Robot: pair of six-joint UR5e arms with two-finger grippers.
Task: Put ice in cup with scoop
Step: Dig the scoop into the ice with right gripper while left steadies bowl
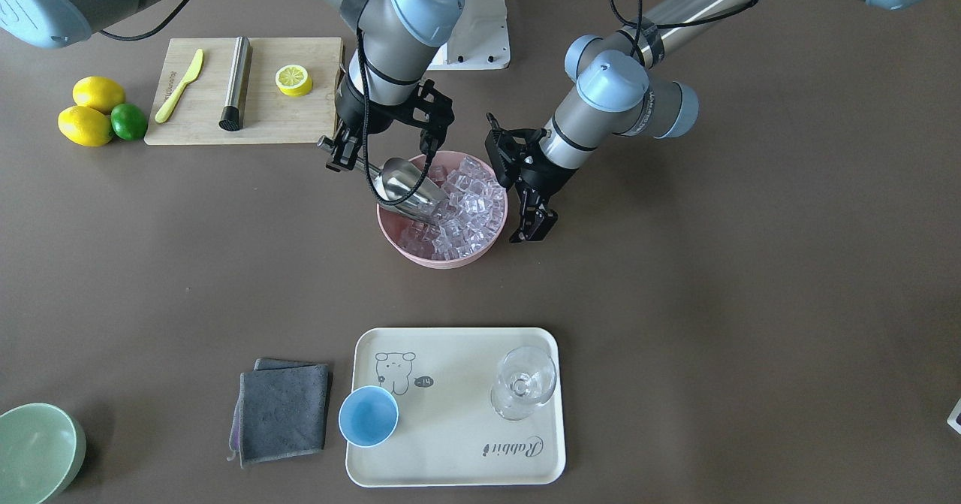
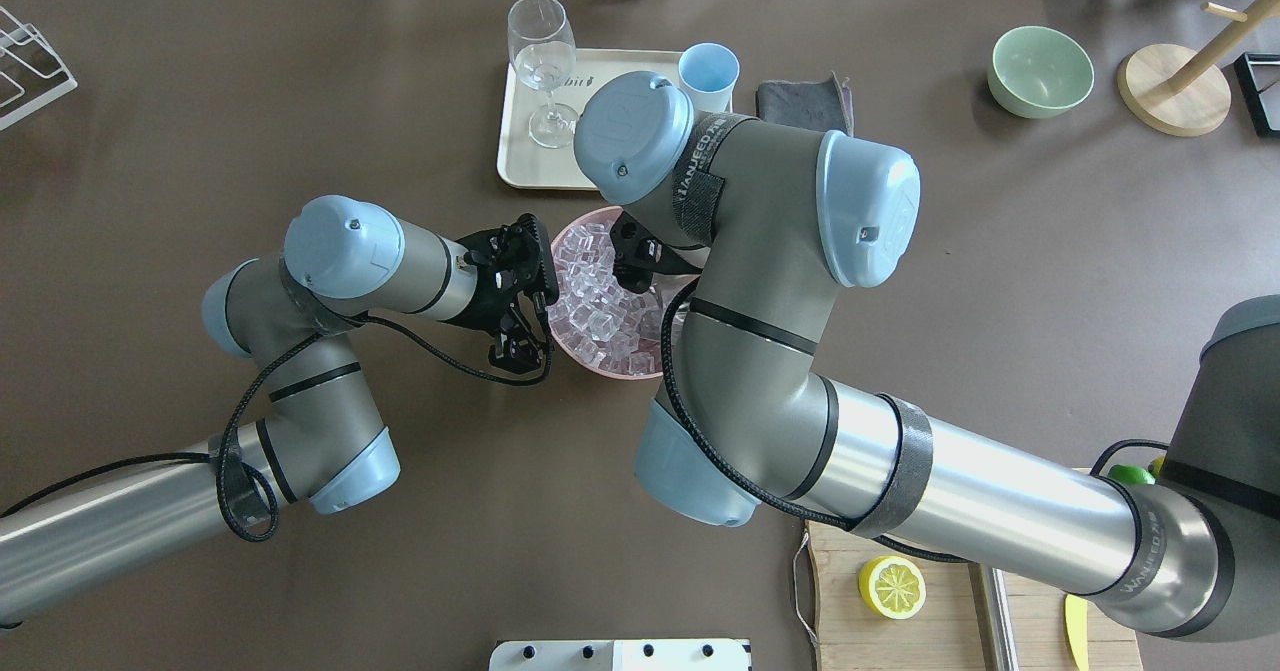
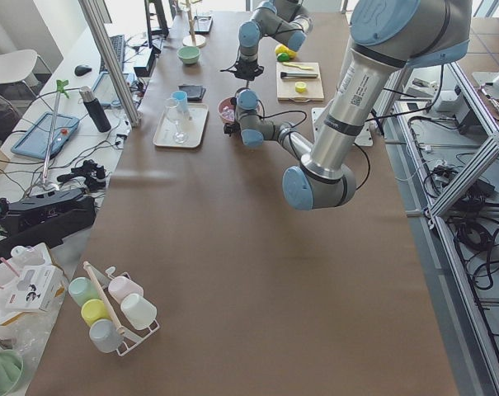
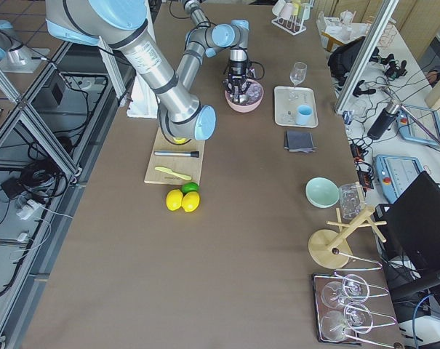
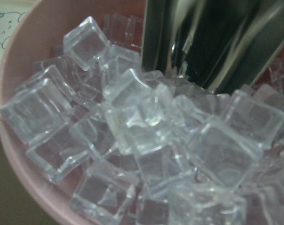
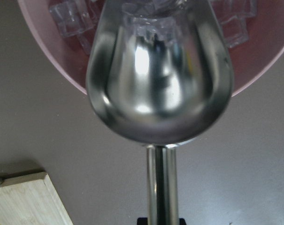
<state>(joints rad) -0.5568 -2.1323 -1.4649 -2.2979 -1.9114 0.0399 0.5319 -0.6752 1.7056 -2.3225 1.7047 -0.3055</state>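
The ice fills a pink bowl at the table's middle. My right gripper is shut on the handle of the steel scoop. The scoop lies tilted with its mouth pushed into the cubes. In the right wrist view the scoop has cubes at its mouth. My left gripper points down beside the bowl's rim, fingers wide open and empty. Its wrist view shows the ice and the scoop close up. The light-blue cup stands empty on the cream tray.
A stemmed glass stands on the tray. A grey cloth lies beside it, and a green bowl sits at the corner. A cutting board holds a steel cylinder and a half lemon.
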